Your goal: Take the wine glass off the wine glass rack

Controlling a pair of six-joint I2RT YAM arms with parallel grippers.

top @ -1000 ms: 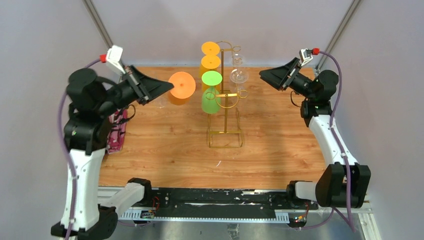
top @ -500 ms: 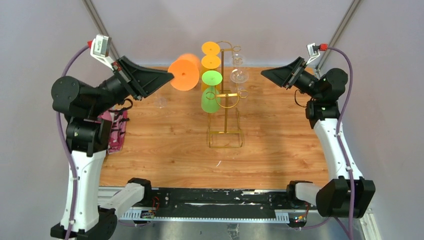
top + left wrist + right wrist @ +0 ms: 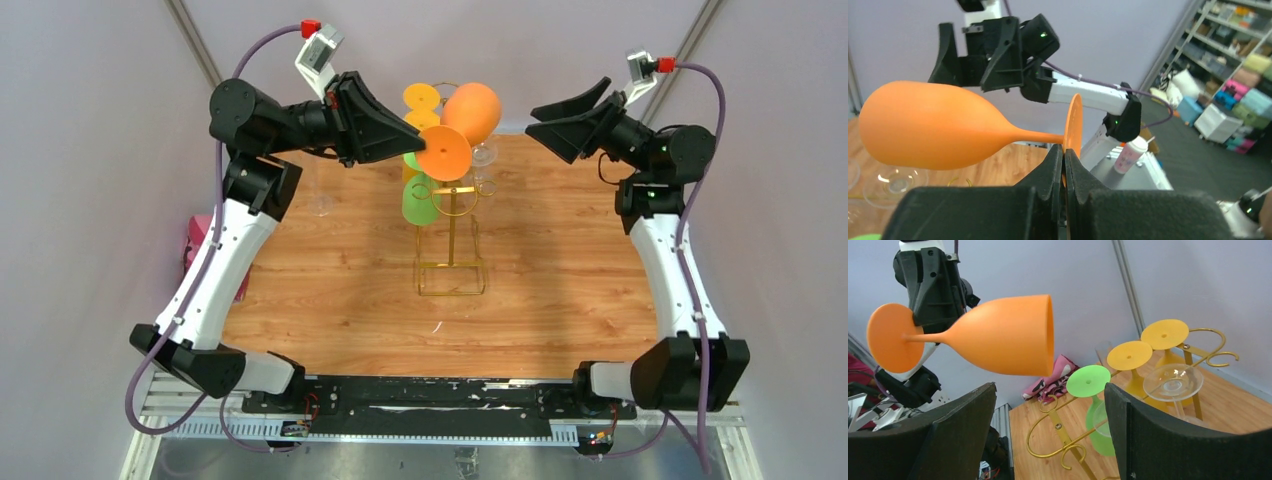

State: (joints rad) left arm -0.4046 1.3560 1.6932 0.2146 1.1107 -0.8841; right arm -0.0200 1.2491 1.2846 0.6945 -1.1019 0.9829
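Observation:
My left gripper [image 3: 420, 138] [image 3: 1064, 152] is shut on the flat foot of an orange wine glass [image 3: 470, 112] [image 3: 928, 127]. It holds the glass on its side in the air above the top of the gold wine glass rack [image 3: 450, 240], with the bowl's mouth toward the back wall. My right gripper [image 3: 545, 118] [image 3: 1050, 387] is open and empty, just right of the bowl. The orange glass [image 3: 1003, 335] shows above its fingers. A green glass [image 3: 420, 200] [image 3: 1088, 381], two yellow glasses [image 3: 421, 98] [image 3: 1129, 355] and clear glasses [image 3: 478, 150] [image 3: 1173, 382] hang upside down on the rack [image 3: 1063, 432].
The rack stands at the back middle of the wooden table [image 3: 350, 300]. A clear glass [image 3: 320, 205] stands on the table left of the rack. A pink patterned cloth [image 3: 193, 245] lies at the left edge. Grey walls close in the back and sides.
My left arm has swung the orange glass up and to the right, from left of the rack to above its top. My right gripper has risen slightly and stays open.

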